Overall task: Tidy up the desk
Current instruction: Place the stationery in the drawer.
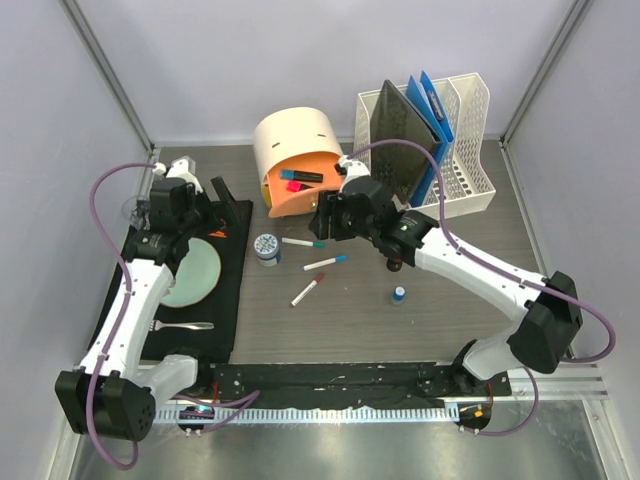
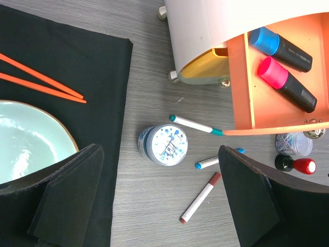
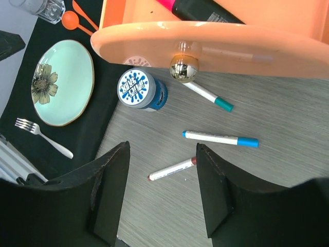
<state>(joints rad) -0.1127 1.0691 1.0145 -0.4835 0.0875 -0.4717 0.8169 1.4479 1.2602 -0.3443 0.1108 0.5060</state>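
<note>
The desk [image 1: 350, 320] holds three loose markers: teal-capped [image 1: 302, 242], blue-capped [image 1: 325, 262] and red-capped [image 1: 307, 290]. A round blue-and-white tin [image 1: 267, 247] stands beside them. A cream and orange organiser [image 1: 295, 160] holds a blue highlighter [image 2: 280, 47] and a pink highlighter [image 2: 288, 84] in its orange tray. My right gripper [image 1: 322, 222] is open and empty, hovering by the tray's front right corner. My left gripper [image 1: 222, 205] is open and empty over the black mat's right edge, with the tin [image 2: 164, 144] between its fingers in view.
A black mat [image 1: 185, 290] at left carries a pale green plate [image 1: 190, 270], a fork [image 1: 185, 325] and orange cutlery [image 2: 41, 82]. A white file rack [image 1: 460, 150] with folders stands at the back right. A small blue-capped bottle [image 1: 399, 294] and a red-and-black stamp [image 2: 295, 164] sit right of the markers.
</note>
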